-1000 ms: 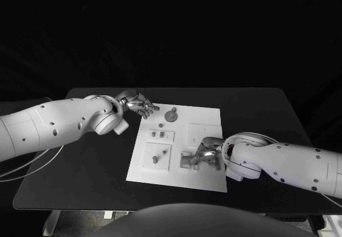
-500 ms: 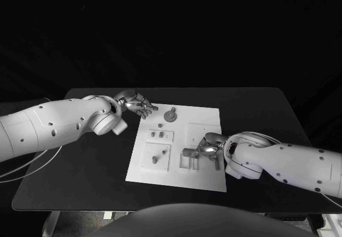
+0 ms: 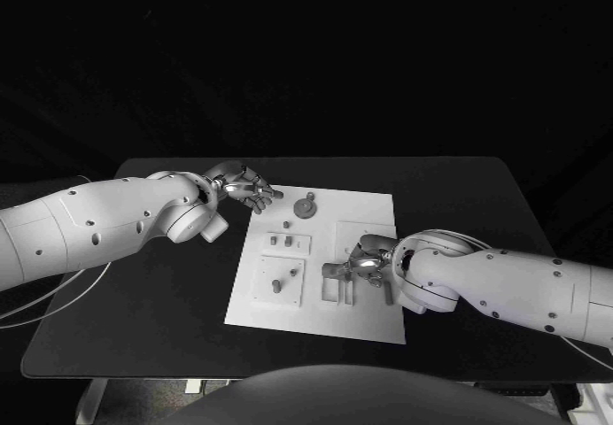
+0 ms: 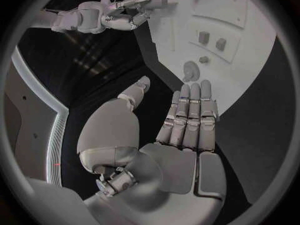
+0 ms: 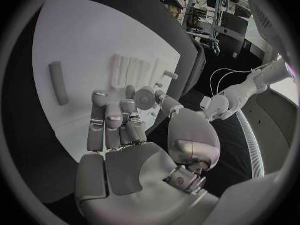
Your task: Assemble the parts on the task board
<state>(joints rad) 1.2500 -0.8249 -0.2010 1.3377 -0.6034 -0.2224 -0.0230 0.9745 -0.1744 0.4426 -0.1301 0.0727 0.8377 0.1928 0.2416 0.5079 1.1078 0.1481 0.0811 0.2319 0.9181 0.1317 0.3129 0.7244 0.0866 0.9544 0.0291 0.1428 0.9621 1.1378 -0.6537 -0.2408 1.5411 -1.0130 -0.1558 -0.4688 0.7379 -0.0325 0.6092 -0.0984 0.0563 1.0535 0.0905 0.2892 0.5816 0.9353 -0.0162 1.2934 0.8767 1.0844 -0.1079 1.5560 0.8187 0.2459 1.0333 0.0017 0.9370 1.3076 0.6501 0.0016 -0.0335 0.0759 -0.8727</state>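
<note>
- Looking down from the head view, we see the task board (image 3: 367, 208) lying in the middle of the black table (image 3: 473, 190). The left hand (image 3: 243, 188) hovers at the board's far left corner with its fingers spread and nothing in them, just beside a round grey part (image 3: 306, 207). The right hand (image 3: 364, 262) is low over the board's near middle, fingers curled toward a grey piece (image 3: 335, 268) that sticks out on its left; from here we cannot tell whether it grips that piece or only touches it. Small grey parts (image 3: 290, 241) stand in the board's left blocks.
- Turning to the left wrist view, we find that hand (image 4: 181, 130) flat and open, fingers (image 4: 190, 110) straight and side by side, palm bare. Beyond the fingertips sit the round part (image 4: 189, 72) and two small pegs (image 4: 211, 41).
- Turning to the right wrist view, we see that hand (image 5: 122, 135) with a short grey cylinder (image 5: 145, 97) pinched between thumb and fingertips over the board. A grey rod (image 5: 58, 82) lies apart on the white surface.
</note>
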